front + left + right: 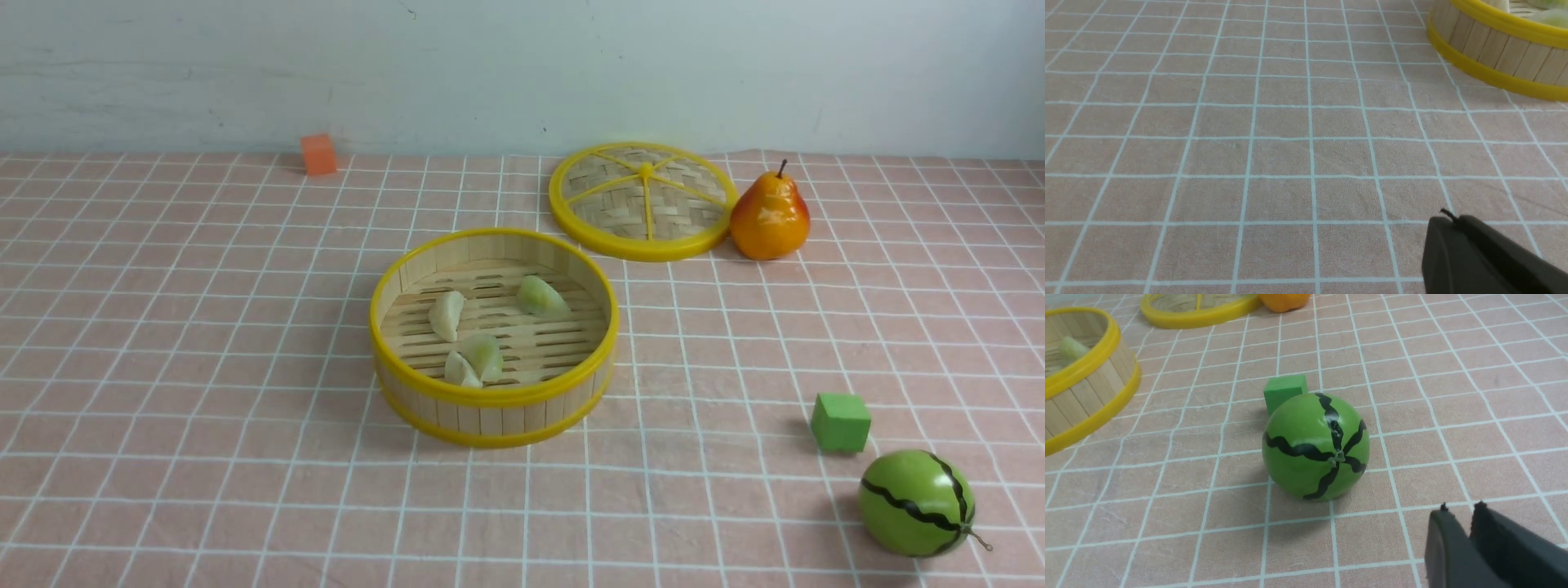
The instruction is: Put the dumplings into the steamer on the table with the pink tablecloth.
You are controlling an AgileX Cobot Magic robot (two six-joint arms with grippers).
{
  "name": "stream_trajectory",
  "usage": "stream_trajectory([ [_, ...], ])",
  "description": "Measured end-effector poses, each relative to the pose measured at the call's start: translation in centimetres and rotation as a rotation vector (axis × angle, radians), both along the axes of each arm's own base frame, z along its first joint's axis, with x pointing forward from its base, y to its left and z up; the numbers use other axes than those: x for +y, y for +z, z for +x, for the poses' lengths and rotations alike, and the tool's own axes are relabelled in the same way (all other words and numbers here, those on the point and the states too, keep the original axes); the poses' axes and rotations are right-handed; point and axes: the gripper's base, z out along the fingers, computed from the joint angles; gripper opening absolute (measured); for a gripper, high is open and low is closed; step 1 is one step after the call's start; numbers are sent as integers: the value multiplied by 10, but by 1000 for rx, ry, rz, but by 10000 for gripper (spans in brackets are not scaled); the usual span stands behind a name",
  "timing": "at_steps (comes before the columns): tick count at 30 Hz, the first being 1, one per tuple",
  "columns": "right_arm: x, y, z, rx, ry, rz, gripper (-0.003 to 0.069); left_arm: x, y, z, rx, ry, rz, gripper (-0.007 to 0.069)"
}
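**Already in the basket: four dumplings, both grippers clear**

Now the dumplings (482, 327) all lie on the slatted floor of the steamer (493, 406), which sits near the middle of the table (163, 367) on the pink tablecloth (694, 506). Two rest toward the far side of the floor, apart from each other; two lie touching at the near side, close under the rim.

Neither arm shows in the front view. The left gripper (1447, 222) hangs low over bare cloth with its jaws together and nothing between them; the steamer's wall lies well apart from it, off to the far right. The right gripper (1459, 512) has its jaws a narrow slit apart and holds nothing. It sits just near of a toy watermelon (1315, 447), with the steamer well off to its far left.

A green cube (840, 422) stands just beyond the watermelon, almost touching it. The steamer's lid (642, 200) lies flat at the far right, a pear (770, 216) touching its right edge. An orange cube (318, 154) sits at the far left by the wall.
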Motion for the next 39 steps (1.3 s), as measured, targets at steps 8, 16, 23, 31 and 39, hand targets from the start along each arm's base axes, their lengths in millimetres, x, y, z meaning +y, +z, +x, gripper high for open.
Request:
stream_trajectory([
  [8, 0, 0, 0, 0, 0, 0, 98, 0, 0, 0, 0, 0, 0, -14],
  [16, 0, 0, 0, 0, 0, 0, 110, 0, 0, 0, 0, 0, 0, -13],
  [23, 0, 0, 0, 0, 0, 0, 115, 0, 0, 0, 0, 0, 0, -13],
  [31, 0, 0, 0, 0, 0, 0, 123, 0, 0, 0, 0, 0, 0, -13],
  [39, 0, 0, 0, 0, 0, 0, 133, 0, 0, 0, 0, 0, 0, -13],
])
